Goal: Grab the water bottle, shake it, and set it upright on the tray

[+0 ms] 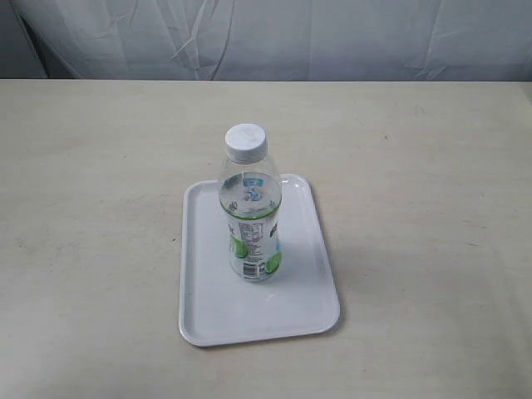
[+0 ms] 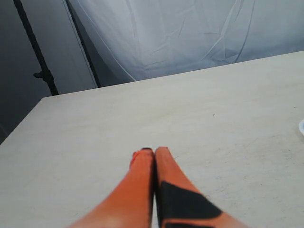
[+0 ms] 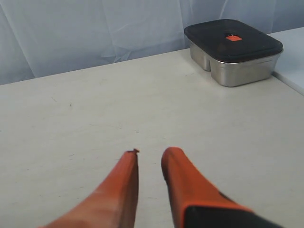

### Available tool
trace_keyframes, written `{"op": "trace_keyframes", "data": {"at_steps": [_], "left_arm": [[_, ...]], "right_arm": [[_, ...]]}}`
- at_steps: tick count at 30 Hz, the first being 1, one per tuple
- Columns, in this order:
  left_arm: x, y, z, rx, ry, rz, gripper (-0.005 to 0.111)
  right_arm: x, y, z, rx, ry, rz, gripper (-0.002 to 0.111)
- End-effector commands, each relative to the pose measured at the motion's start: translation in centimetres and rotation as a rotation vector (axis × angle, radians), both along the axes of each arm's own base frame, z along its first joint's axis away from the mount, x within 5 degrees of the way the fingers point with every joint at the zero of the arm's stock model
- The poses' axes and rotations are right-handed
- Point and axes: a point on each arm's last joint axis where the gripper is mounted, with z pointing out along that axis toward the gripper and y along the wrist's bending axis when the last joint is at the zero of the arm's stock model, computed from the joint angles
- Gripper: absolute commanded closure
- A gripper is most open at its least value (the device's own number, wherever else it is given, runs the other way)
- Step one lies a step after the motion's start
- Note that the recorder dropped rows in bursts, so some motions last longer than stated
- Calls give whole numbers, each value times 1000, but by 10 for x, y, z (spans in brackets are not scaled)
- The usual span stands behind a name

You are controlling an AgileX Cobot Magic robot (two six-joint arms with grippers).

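Water bottle [image 1: 252, 216] standing upright on tray [image 1: 204, 291], nothing gripping it.
Left gripper [image 2: 154, 151] resting closed; right gripper [image 3: 149, 153] hovering parted, empty, facing lidded container [image 3: 232, 50].

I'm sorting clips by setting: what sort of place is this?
Probably a staged test bench, not a home: a pale table, a white cloth backdrop behind it, and a dark stand pole beside that.
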Motion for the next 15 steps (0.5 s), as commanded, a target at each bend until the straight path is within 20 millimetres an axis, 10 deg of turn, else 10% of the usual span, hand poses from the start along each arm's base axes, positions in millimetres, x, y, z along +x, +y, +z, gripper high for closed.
{"op": "trace_keyframes", "data": {"at_steps": [1,15], "left_arm": [[0,0,-1,-5,1,0,106],[0,0,-1,-3,1,0,106]], "right_arm": [[0,0,0,-9,-6,-5,85],[0,0,0,-2,-7,-5,85]]}}
